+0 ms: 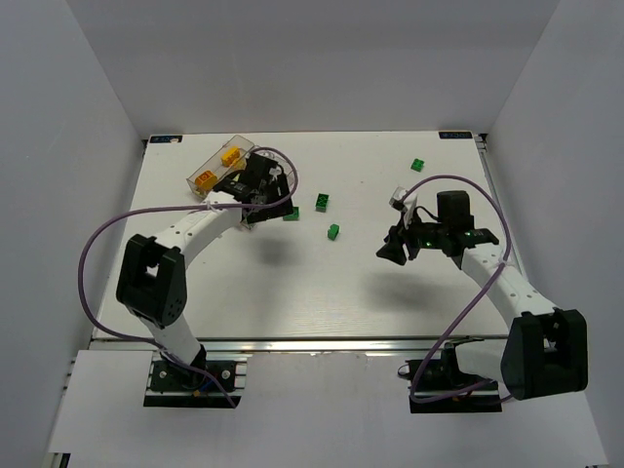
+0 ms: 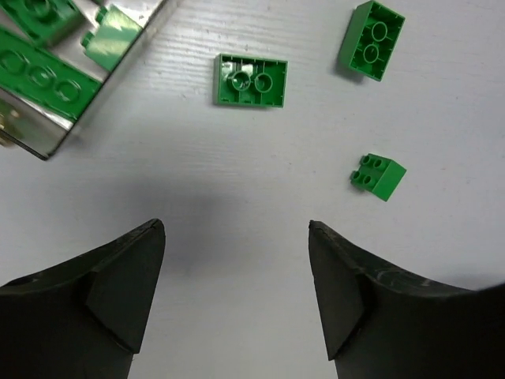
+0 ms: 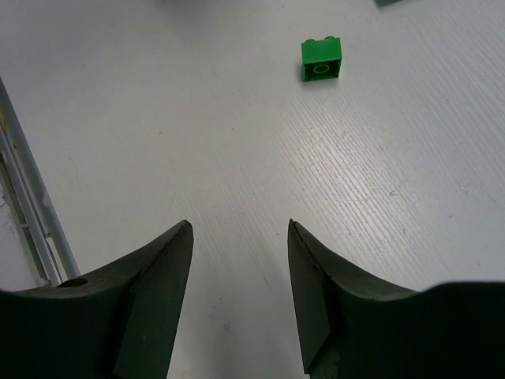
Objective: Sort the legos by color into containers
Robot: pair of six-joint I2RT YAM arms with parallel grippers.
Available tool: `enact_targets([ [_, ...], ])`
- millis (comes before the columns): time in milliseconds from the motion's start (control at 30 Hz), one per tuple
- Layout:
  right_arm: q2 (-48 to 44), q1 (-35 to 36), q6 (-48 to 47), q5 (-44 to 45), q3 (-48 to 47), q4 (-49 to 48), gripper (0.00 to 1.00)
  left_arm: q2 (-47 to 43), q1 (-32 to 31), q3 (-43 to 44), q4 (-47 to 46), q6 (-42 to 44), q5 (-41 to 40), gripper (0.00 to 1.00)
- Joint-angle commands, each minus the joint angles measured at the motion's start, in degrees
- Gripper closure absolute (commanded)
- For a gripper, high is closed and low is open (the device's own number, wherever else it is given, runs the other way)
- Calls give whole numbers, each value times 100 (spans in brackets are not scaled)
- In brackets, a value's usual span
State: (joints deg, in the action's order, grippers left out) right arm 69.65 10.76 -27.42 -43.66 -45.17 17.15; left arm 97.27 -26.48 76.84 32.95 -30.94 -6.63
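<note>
- Left tool [image 2: 235, 229] is hanging spread and empty; an upturned green brick [image 2: 251, 80] is lying on the bench [image 2: 237, 158] near the tray [image 2: 55, 142].
- Straddling its long sides squarely is probably working best.
- Right tool [image 3: 239, 225] is hovering, spread, empty.

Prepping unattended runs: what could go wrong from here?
1. The left end effector hangs open close to the tray; going for the upturned green brick, it may clip the tray wall and shift it.
2. That brick lies hollow side up, so the grip may slip.
</note>
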Motion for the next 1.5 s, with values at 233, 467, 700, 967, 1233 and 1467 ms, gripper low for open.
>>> enact_targets([
  [233,49,75,61,-2,-194,105,43,748,-94,578,230,-2609,382,2],
  [467,23,75,97,-2,-133,78,43,1451,-393,1306,457,-4164,-485,3],
  [700,-12,75,53,6,-115,78,42,2216,-648,2432,1327,-4851,-1655,15],
  [967,-83,66,17,33,-18,34,42,2463,-666,2441,1723,-5414,-2017,23],
  [1233,-21,75,9,15,-80,43,42,2963,-666,2924,1820,-5186,-2325,23],
  [1467,-65,66,-44,51,-71,61,42,3351,-657,3320,2031,-5142,-2474,23],
])
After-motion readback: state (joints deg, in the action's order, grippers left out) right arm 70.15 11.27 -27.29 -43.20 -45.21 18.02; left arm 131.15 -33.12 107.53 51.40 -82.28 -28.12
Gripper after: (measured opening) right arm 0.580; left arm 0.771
